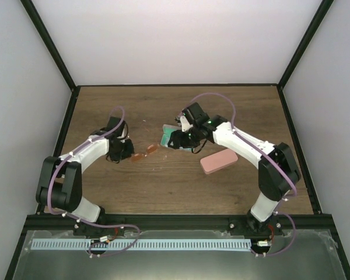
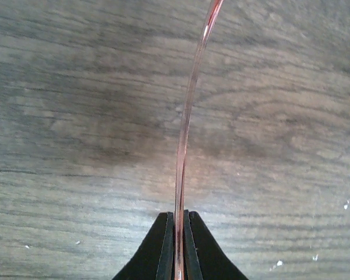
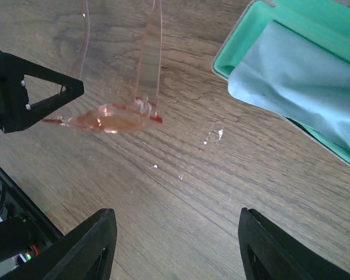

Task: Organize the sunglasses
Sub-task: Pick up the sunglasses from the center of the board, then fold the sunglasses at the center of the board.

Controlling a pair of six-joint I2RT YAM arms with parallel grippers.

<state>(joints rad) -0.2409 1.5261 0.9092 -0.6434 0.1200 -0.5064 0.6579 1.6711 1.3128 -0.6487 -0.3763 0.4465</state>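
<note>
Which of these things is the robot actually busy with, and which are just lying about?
In the job: sunglasses, one side arm pinched in the left gripper.

Lying about: green case, blue cloth in it, pink case.

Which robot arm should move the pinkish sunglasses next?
Probably the left. The left gripper is shut on a temple arm of the orange-pink translucent sunglasses, so it holds them. The right gripper hangs open above the brown wooden table, holding nothing.
</note>
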